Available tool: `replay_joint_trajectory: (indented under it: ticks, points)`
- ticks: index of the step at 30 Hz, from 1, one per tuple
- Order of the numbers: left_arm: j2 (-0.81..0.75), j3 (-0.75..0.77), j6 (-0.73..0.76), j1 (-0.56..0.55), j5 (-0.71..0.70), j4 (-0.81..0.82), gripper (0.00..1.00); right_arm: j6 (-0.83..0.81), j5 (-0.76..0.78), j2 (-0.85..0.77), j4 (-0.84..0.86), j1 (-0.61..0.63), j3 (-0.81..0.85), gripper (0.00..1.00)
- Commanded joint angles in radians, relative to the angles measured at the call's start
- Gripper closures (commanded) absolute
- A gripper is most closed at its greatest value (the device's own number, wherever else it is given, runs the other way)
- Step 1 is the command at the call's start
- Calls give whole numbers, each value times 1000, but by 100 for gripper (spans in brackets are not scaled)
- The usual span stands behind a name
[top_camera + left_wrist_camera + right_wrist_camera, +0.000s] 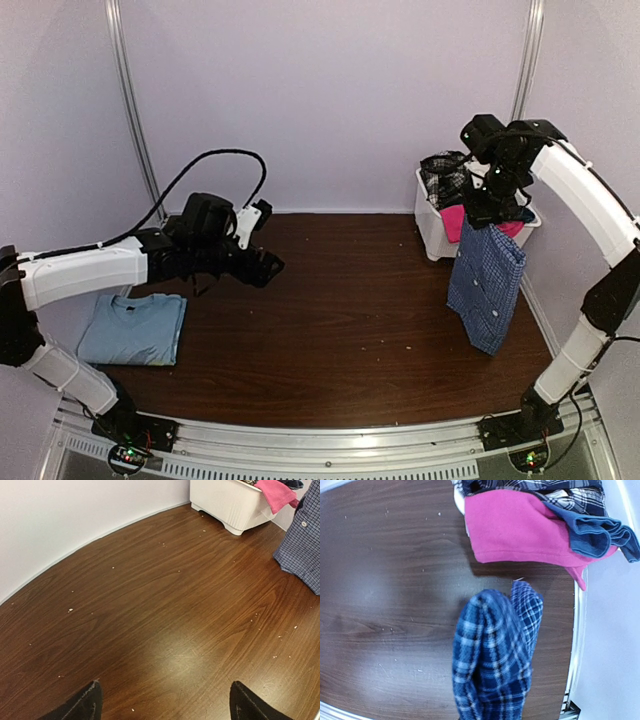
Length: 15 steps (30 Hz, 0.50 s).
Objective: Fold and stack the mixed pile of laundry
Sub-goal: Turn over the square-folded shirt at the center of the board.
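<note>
Two grippers here. The left gripper [165, 702] has its dark fingertips spread wide on nothing, well above the wood-grain table [150, 605], arm reaching toward the middle. The right gripper [482, 215], on a high arched arm, is clamped on the blue small-check button shirt [487, 285], which hangs beside the white plastic basket [436, 235]. In the wrist view the fabric hides its fingers. The folded light blue T-shirt [133, 328] lies near-left, and the hot pink piece [520, 527] droops over the basket rim.

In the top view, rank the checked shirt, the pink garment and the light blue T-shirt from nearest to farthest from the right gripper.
1. the checked shirt: hanging from the right gripper itself, on the right.
2. the pink garment: just beside it, draped over the rim of the basket.
3. the light blue T-shirt: folded at the far left.
</note>
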Motion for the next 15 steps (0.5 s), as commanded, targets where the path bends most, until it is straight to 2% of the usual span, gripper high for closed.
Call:
replay_joint_trajectory:
  ticks: [1, 5, 9, 14, 15]
  points:
    - [-52, -28, -29, 17, -80, -35, 11, 58, 102, 187, -78, 178, 77, 100]
    - [-86, -48, -93, 59, -112, -86, 10, 104, 27, 425, 4, 354, 247, 100]
    - [-141, -91, -175, 126, -108, -101, 11, 176, -163, 626, 122, 429, 432, 100]
    - [-202, -146, -250, 205, -81, -119, 10, 270, -354, 699, 387, 467, 383, 100]
    - [-212, -159, -258, 217, -65, -118, 10, 291, -410, 697, 464, 470, 349, 92]
